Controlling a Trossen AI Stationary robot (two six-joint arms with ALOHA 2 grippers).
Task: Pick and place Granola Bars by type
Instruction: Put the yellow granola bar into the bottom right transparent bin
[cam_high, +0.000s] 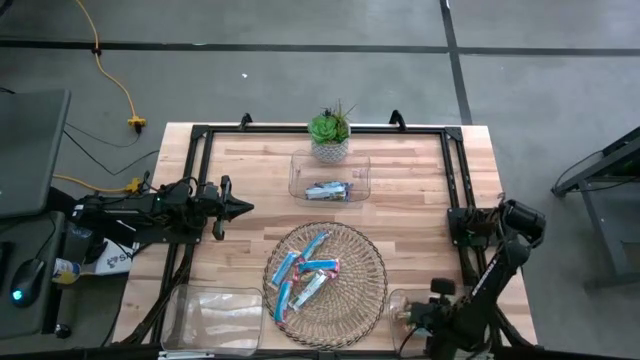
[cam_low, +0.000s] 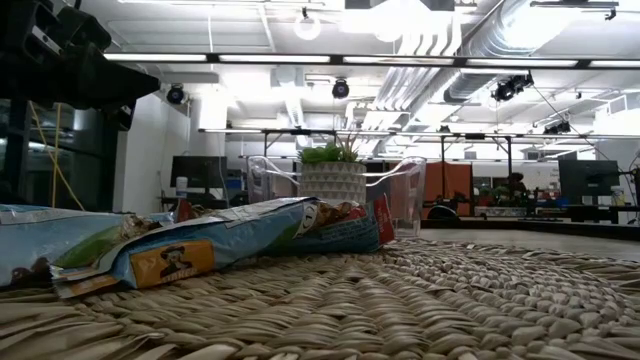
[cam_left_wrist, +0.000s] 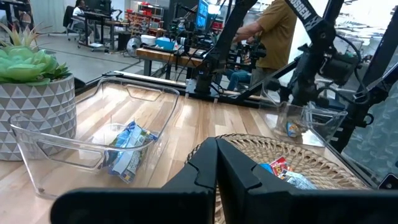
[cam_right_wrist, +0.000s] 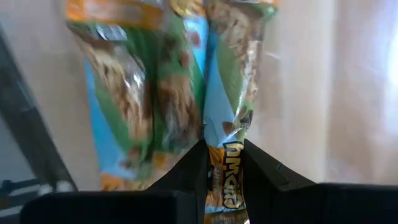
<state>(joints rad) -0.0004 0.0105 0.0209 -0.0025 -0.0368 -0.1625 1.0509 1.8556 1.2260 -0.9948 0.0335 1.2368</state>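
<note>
Several blue-wrapped granola bars (cam_high: 305, 275) lie on the round wicker tray (cam_high: 372, 262) at the near middle; the low view shows them (cam_low: 200, 245) close up. More bars (cam_high: 328, 190) lie in the far clear bin (cam_high: 300, 168). My right gripper (cam_high: 410, 318) stands over the near-right clear bin (cam_high: 393, 300), pointing down, shut on a tan-green bar (cam_right_wrist: 235, 74). A second tan-green bar (cam_right_wrist: 130, 93) lies beside it. My left gripper (cam_high: 240, 208) waits shut at the table's left. My right gripper pinches the tan-green bar by one end of its wrapper (cam_right_wrist: 227, 163) between its two fingers, which come from above and point down. The bar is held flat between the fingertips, in the bin. Whether it touches the bin's floor cannot be told.
A potted plant (cam_high: 330, 135) stands at the far middle behind the far bin. Another clear bin (cam_high: 215, 315) sits at the near left corner. A black frame (cam_high: 455, 180) runs around the wooden table's edges. People and benches show in the room beyond.
</note>
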